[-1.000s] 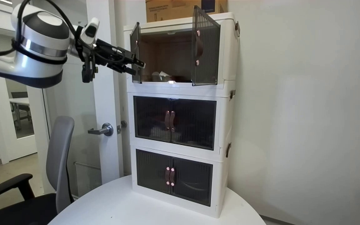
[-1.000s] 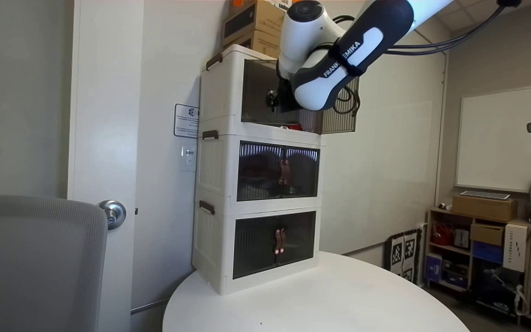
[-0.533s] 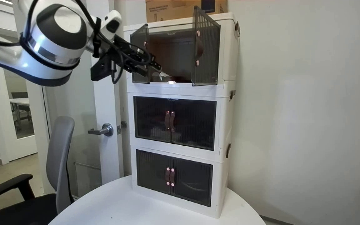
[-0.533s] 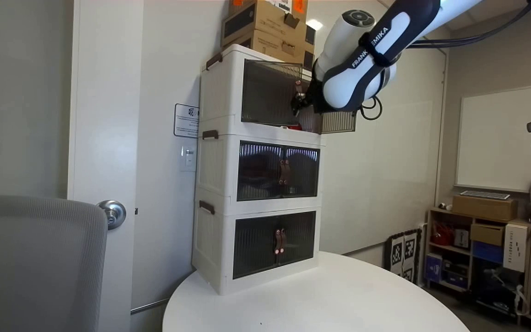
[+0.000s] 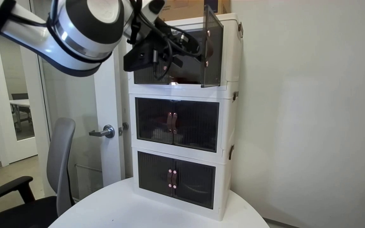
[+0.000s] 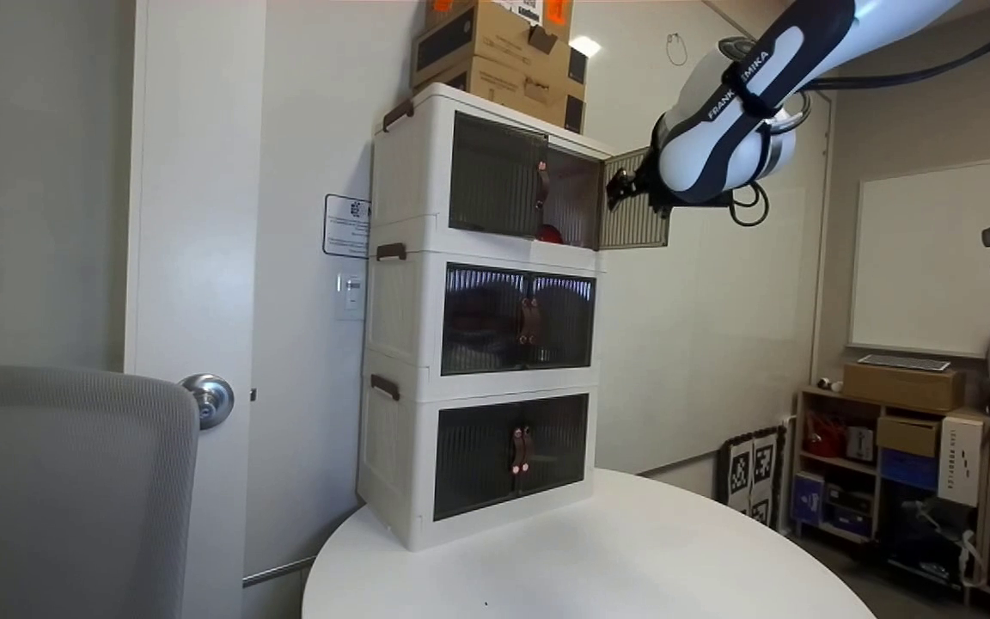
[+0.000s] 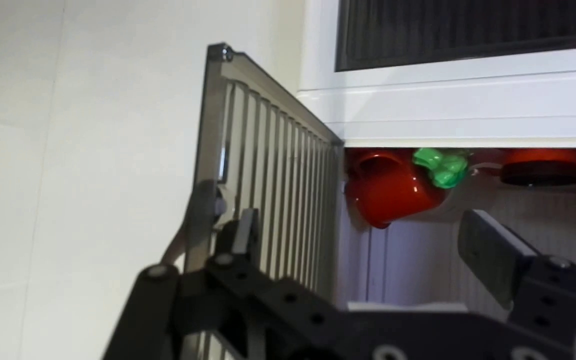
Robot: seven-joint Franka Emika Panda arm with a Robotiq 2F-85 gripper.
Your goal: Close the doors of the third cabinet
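The third cabinet (image 5: 182, 90) is the top tier of the white stack, also in an exterior view (image 6: 409, 172). One of its smoky doors (image 6: 495, 176) is nearly shut; in an exterior view (image 5: 147, 74) my arm partly covers it. The other door (image 5: 213, 57) stands swung out, with its ribbed inner face in the wrist view (image 7: 278, 165). My gripper (image 7: 368, 240) is open and empty in front of the opening. One finger (image 7: 245, 232) overlaps the open door's inner face near its handle; I cannot tell if they touch. In an exterior view the gripper (image 6: 620, 189) is before that door.
Inside the top cabinet lie a red mug (image 7: 393, 192) and a green object (image 7: 443, 167). Cardboard boxes (image 6: 512, 64) stand on the stack. The middle doors (image 5: 195, 126) and lowest doors (image 5: 195, 183) are shut. A wall (image 5: 296, 95) is beside the stack.
The gripper has moved across the cabinet front, from the nearly shut door to the open one. The first door has swung from half open to nearly shut. The open door has swung slightly further out.
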